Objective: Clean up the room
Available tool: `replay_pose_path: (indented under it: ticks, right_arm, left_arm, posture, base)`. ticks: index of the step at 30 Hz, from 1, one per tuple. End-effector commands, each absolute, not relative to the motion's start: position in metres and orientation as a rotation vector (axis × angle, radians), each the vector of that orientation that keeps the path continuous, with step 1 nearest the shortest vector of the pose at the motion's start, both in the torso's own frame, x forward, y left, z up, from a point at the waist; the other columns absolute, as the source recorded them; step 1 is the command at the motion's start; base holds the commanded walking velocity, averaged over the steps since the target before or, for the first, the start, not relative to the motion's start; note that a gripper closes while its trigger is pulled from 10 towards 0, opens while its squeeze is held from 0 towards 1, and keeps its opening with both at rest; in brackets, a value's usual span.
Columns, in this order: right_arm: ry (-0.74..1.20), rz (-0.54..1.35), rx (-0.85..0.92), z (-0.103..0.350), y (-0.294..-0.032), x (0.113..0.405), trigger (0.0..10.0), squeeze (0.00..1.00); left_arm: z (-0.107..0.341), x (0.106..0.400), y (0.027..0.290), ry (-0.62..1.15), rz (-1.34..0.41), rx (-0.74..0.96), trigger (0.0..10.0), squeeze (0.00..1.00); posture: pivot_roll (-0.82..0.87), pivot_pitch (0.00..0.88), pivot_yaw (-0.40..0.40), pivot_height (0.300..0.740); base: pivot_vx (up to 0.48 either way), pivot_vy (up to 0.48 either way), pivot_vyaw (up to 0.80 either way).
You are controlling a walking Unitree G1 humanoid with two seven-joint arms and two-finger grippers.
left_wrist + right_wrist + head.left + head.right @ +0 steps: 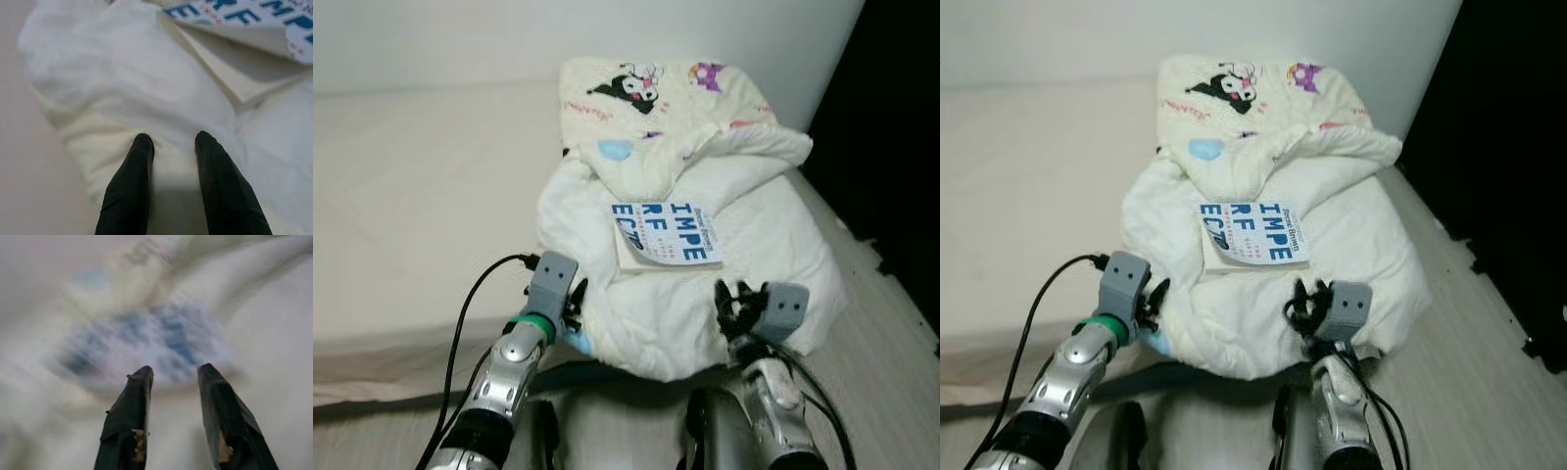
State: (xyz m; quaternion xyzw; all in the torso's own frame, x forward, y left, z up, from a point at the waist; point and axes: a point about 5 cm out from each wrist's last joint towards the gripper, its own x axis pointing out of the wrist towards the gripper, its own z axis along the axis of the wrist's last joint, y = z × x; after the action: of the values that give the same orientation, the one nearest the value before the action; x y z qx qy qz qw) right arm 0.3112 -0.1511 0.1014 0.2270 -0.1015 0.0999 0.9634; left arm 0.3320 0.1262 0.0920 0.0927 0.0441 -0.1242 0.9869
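Where puffy white duvet (705,284) bunches, curled-cover book (664,235) rests.

The book (666,235) lying on the white duvet (754,245) carries large blue capitals on its curled white cover: "IMPE" on the first line, "RF" on the second, "ECT" on the third. Small print runs along the cover's edge, too small to read

The duvet (705,284) is plain white on one side. The other side is cream with black cartoon figures and blue and purple spots. The book (664,235) has a white cover with blue letters.
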Motion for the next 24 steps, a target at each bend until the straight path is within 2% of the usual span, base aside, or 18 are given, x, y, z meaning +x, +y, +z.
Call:
replay_pose_path:
  ticks: [1, 2, 3, 4, 7, 8, 9, 10, 15, 19, 24]
  right_arm:
    - [-0.21, 0.26, 0.596, 0.105, -0.149, 0.309, 10.0, 0.0]
    - [-0.224, 0.291, 0.664, 0.11, -0.148, 0.308, 10.0, 0.0]
    - [-0.259, 0.33, 0.833, 0.116, -0.152, 0.308, 10.0, 0.0]
    - [-0.274, 0.294, 0.897, 0.115, -0.159, 0.311, 10.0, 0.0]
    - [-0.29, 0.212, 0.976, 0.11, -0.172, 0.313, 10.0, 0.0]
    - [-0.286, 0.156, 1.015, 0.102, -0.183, 0.315, 10.0, 0.11]
    - [-0.283, 0.125, 1.038, 0.097, -0.189, 0.315, 10.0, 0.11]
    - [-0.272, 0.1, 1.06, 0.09, -0.195, 0.316, 10.0, 1.0]
    - [-0.23, 0.131, 1.136, 0.082, -0.206, 0.319, 10.0, 1.0]
    - [-0.142, 0.231, 1.192, 0.084, -0.198, 0.332, 10.0, 1.0]
    - [-0.102, 0.242, 1.227, 0.082, -0.193, 0.338, 10.0, 1.0]
  left_arm:
    - [0.089, 0.33, 0.128, 0.108, -0.249, 0.175, 10.0, 0.0]
    - [0.09, 0.33, 0.127, 0.103, -0.249, 0.173, 10.0, 0.0]
    - [0.095, 0.332, 0.128, 0.09, -0.245, 0.169, 10.0, 0.0]
    - [0.097, 0.333, 0.128, 0.084, -0.244, 0.168, 10.0, 0.0]
    - [0.1, 0.334, 0.129, 0.077, -0.242, 0.168, 10.0, 0.0]
    - [0.102, 0.335, 0.129, 0.074, -0.241, 0.167, 10.0, 0.0]
    - [0.104, 0.335, 0.13, 0.072, -0.24, 0.166, 10.0, 0.0]
    - [0.106, 0.336, 0.131, 0.069, -0.239, 0.165, 10.0, 0.0]
    - [0.116, 0.335, 0.132, 0.046, -0.242, 0.162, 10.0, 0.0]
    - [0.148, 0.326, 0.135, -0.066, -0.281, 0.152, 10.0, 0.0]
    - [0.162, 0.316, 0.14, -0.094, -0.297, 0.153, 10.0, 0.0]
  posture:
    - [0.04, 0.11, 0.063, 0.575]
    - [0.04, 0.11, 0.063, 0.575]
    - [0.04, 0.111, 0.063, 0.575]
    - [0.05, 0.117, 0.063, 0.575]
    - [0.06, 0.12, 0.064, 0.575]
    - [0.06, 0.131, 0.07, 0.575]
    - [0.06, 0.131, 0.07, 0.575]
    - [0.07, 0.143, 0.078, 0.575]
    - [0.09, 0.163, 0.089, 0.575]
    - [0.16, 0.208, 0.078, 0.575]
    - [0.22, 0.24, 0.067, 0.575]
  base:
    - [0.0, 0.0, 0.0]
    - [0.0, 0.0, 0.0]
    - [0.0, 0.0, 0.0]
    - [0.0, 0.0, 0.0]
    - [0.0, 0.0, 0.0]
    - [0.0, 0.0, 0.0]
    - [0.0, 0.0, 0.0]
    - [0.0, 0.0, 0.0]
    - [0.0, 0.0, 0.0]
    - [0.0, 0.0, 0.0]
    - [0.0, 0.0, 0.0]
